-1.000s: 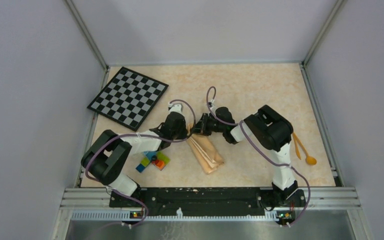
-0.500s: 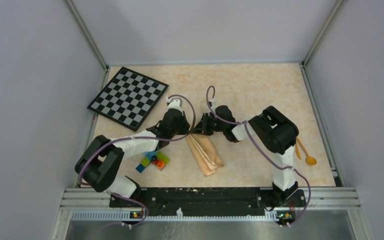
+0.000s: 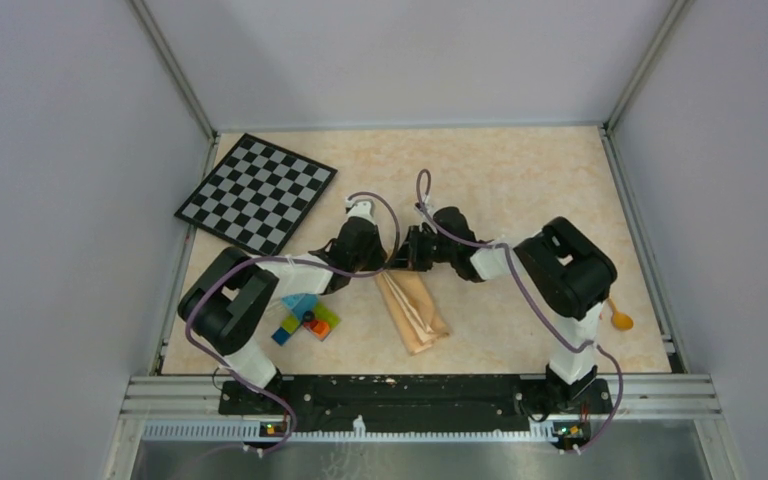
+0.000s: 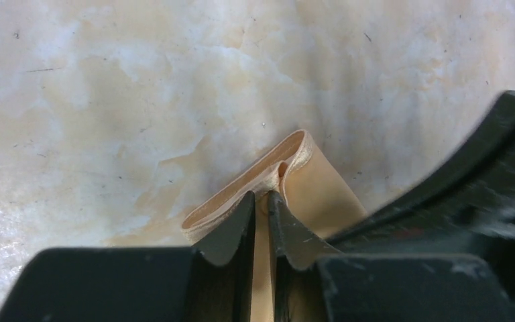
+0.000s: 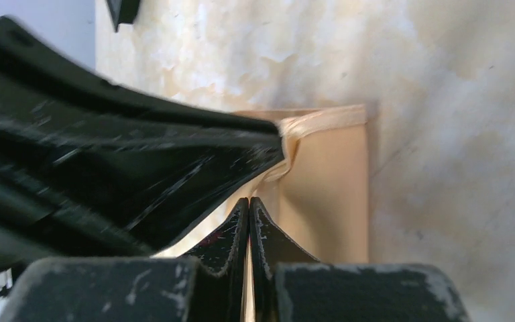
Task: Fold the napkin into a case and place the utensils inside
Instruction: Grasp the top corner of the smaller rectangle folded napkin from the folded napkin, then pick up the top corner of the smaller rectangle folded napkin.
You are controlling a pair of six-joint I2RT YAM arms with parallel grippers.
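From above, we see the folded napkin [image 3: 415, 312] lying centrally on the surface [image 3: 500, 170]. The spoon [image 3: 621, 320] lies outside it at 3 o'clock.

Left wrist: the left tool [image 4: 260, 201] pinches the hem.

Right wrist: the right tool [image 5: 249, 204] clamps 1 layer. We should part them gently to open it.

Peach napkin [image 3: 415, 312] folded narrow (a flat pouch), lying mid-table, orange spoon [image 3: 621, 320] far right

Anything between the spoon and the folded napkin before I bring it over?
The right arm itself and, mostly hidden under it, a second wooden utensil: the arm's elbow rises between the spoon and the napkin, covering the spoon's handle. No other loose item shows on that stretch; the toy bricks lie on the napkin's other side.
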